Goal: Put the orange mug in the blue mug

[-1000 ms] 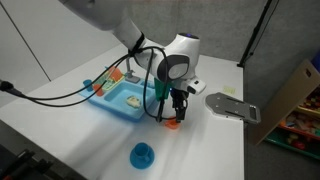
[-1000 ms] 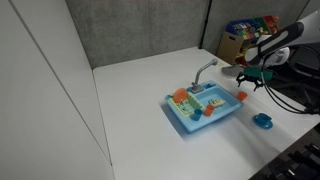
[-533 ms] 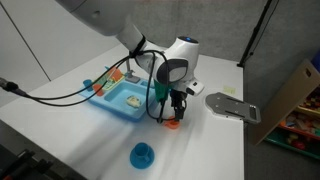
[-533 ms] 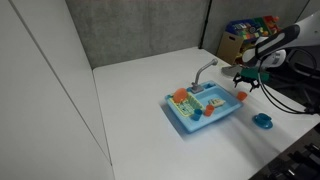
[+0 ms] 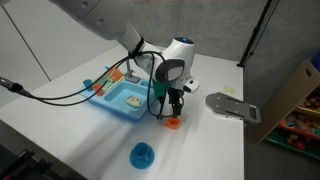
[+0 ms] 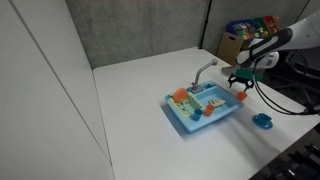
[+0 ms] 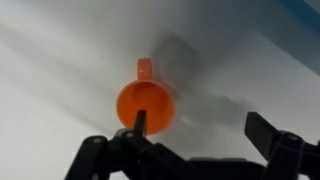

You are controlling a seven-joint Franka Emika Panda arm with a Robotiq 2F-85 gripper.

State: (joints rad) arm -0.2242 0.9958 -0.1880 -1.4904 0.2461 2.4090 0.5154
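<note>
The orange mug stands upright on the white table next to the blue sink tray; it also shows in an exterior view. In the wrist view the orange mug lies at the left finger, with its handle pointing away. My gripper hovers just above it, open and empty; its fingers are spread wide, and the mug lies off-centre under the left one. The blue mug stands upright near the table's front edge, apart from the gripper, and shows in an exterior view.
A blue toy sink tray with a faucet and small toy items sits beside the orange mug. A grey flat piece lies on the table beyond. Cables hang from the arm. A cardboard box stands off the table.
My gripper has shifted slightly along the table above the orange mug, staying open. The mugs have not moved.
</note>
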